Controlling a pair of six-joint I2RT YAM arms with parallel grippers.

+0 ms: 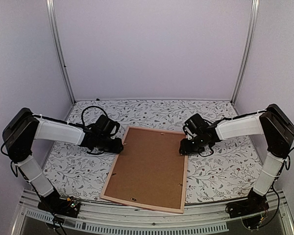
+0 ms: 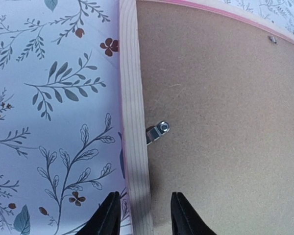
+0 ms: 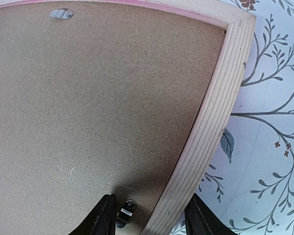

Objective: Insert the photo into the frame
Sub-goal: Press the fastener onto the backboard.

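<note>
Top: frame (image 1: 142, 204) face down on table (image 1: 220, 161), long axis near-to-far, equally near both jaws; photo unseen. Left wrist: left jaws apart, straddling left rail near clip (image 2: 158, 131). Right wrist: right jaws apart, straddling right rail.

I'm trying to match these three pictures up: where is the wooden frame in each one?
Top view: the frame lies flat, back up, in the middle of the picture.
Left wrist view: its rail runs top to bottom, left of centre.
Right wrist view: its rail and a corner slant down, right of centre.
Shared landmark: the brown backing board inside the rails.
</note>
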